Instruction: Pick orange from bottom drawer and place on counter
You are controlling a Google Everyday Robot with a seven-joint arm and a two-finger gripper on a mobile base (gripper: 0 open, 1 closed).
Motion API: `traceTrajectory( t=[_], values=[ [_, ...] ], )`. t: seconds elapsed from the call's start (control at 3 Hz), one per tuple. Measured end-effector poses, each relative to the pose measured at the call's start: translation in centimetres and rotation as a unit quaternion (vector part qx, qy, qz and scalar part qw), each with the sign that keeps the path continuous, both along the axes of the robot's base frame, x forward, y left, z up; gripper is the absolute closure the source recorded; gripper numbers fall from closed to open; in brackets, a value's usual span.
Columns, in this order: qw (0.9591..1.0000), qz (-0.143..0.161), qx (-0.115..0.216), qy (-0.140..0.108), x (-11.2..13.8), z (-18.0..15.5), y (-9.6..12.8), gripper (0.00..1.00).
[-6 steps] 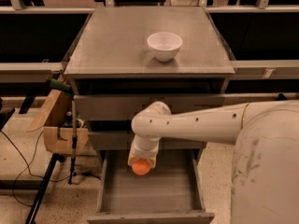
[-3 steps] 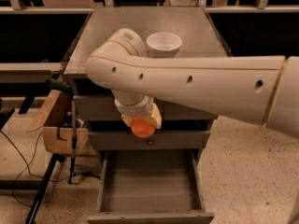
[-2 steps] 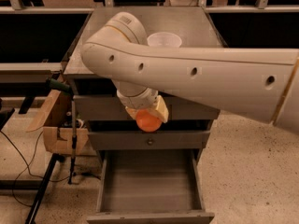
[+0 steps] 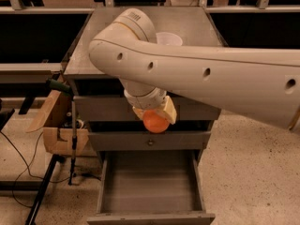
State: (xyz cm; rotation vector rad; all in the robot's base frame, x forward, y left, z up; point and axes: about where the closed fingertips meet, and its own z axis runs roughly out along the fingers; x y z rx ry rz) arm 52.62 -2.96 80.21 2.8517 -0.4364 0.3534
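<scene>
My gripper point(image 4: 155, 118) is shut on the orange point(image 4: 155, 121), a small round fruit held between pale fingers point(image 4: 169, 110). It hangs in front of the upper drawer fronts, well above the bottom drawer point(image 4: 150, 184), which is pulled out with a bare grey floor. The counter point(image 4: 197, 25) is the flat grey cabinet top behind and above the gripper. My thick white arm crosses from the right and hides much of the counter.
A white bowl point(image 4: 169, 38) stands on the counter, partly hidden by the arm. The middle drawer shows a small knob point(image 4: 150, 142). A cardboard box point(image 4: 58, 125) and a stand with cables sit left of the cabinet. Dark shelving flanks both sides.
The gripper lifted the orange out of the bottom drawer, up to the level of the upper drawers, and drifted slightly right. The arm swung up across the view.
</scene>
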Motion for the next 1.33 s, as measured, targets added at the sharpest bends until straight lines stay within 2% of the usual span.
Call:
traceTrajectory(
  t=[0.33,0.67,1.0,1.33],
  values=[
    [0.9996,0.006,0.026,-0.004,0.5,-1.3,1.1,1.00],
    [0.9949,0.022,0.089,-0.041,2.7,-1.4,4.8,1.00],
    [0.9839,0.037,0.145,-0.097,5.0,0.5,8.4,1.00],
    [0.9706,0.048,0.180,-0.153,7.4,3.3,11.2,1.00]
  ],
)
